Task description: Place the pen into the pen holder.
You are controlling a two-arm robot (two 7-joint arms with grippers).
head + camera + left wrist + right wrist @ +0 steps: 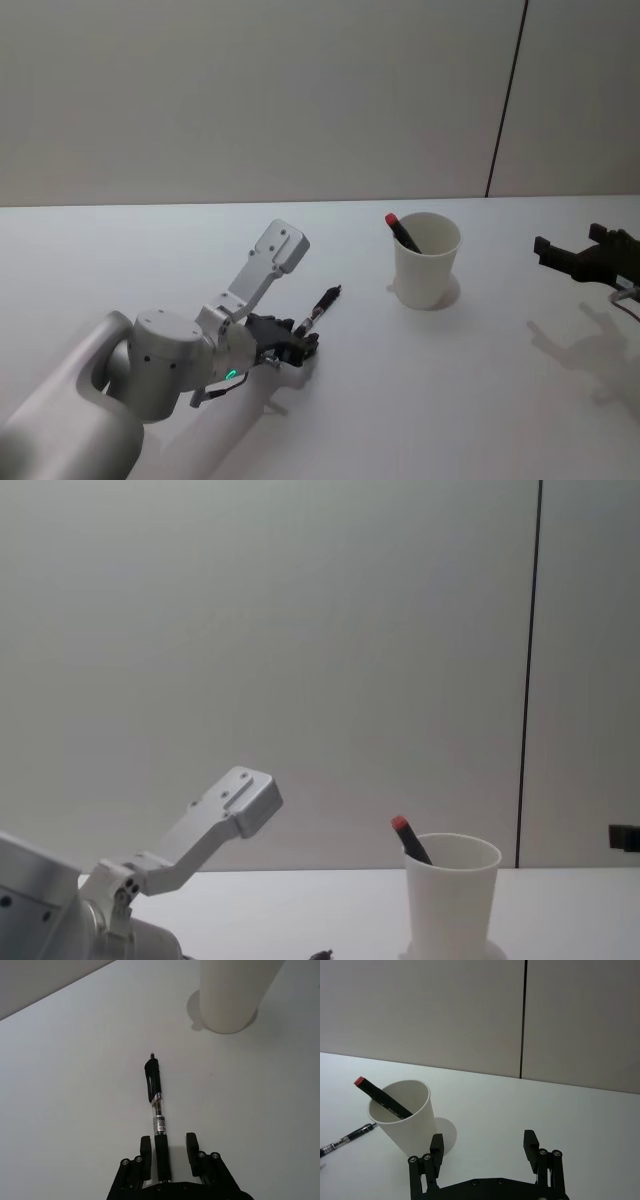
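Note:
A black pen with a clear barrel lies flat on the white table, to the left of the pen holder. The pen holder is a white paper cup standing upright, and a red-capped black marker leans inside it. My left gripper is low on the table, open, with the pen's grip end between its fingers and a gap still showing on one side. In the head view the left gripper sits at the near end of the pen. My right gripper hovers open to the right of the cup.
A plain wall with a dark vertical seam stands behind the table. The right gripper is at the table's right edge, well off the cup. The chest view sees the cup and the left arm's link from the side.

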